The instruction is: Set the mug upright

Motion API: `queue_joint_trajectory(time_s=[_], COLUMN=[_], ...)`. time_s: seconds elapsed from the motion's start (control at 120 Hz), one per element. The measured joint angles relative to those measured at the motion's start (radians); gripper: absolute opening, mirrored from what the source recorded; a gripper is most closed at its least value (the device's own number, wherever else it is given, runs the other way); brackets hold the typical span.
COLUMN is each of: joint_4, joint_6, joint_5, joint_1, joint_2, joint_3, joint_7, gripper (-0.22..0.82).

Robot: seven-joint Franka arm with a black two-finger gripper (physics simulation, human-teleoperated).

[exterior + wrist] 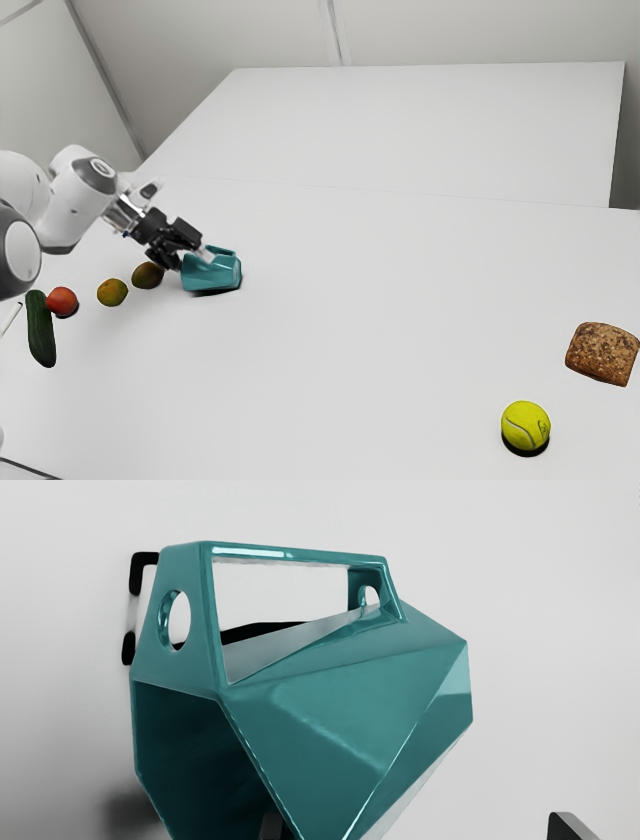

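In the exterior view I am observing a white table [380, 250]: a teal mug [212, 280] is lying sideways, left of centre; cucumber [41, 330], tomato [62, 302] and two mottled fruits [112, 292], left; tennis ball [525, 425] and bread [602, 352], lower right.

mug [325, 720] on its side | tool [417, 817] fingers apart | one at mug's mouth

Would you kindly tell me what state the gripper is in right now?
Gripper: open, its fingers wide apart, one at the mouth of the mug, the other out beyond the mug's side; holding nothing.
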State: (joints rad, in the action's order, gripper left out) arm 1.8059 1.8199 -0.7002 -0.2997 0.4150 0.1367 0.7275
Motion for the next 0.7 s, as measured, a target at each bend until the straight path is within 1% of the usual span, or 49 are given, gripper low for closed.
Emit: queue_joint_trajectory(time_s=[0.142, 0.275, 0.392, 0.475, 0.575, 0.7], joint_4=[0.014, 0.014, 0.014, 0.013, 0.011, 0.011], joint_6=[0.01, 0.015, 0.018, 0.019, 0.02, 0.021], joint_5=[-0.02, -0.025, -0.027, -0.026, -0.026, -0.025], joint_1=[0.0, 0.001, 0.001, 0.001, 0.001, 0.001], joint_2=[-0.024, -0.037, -0.038, -0.038, -0.038, -0.041], joint_3=[-0.02, -0.048, -0.058, -0.06, -0.065, -0.069], joint_7=[0.01, 0.016, 0.015, 0.015, 0.014, 0.009], gripper=[0.39, 0.29, 0.09, -0.01, -0.08, -0.13])
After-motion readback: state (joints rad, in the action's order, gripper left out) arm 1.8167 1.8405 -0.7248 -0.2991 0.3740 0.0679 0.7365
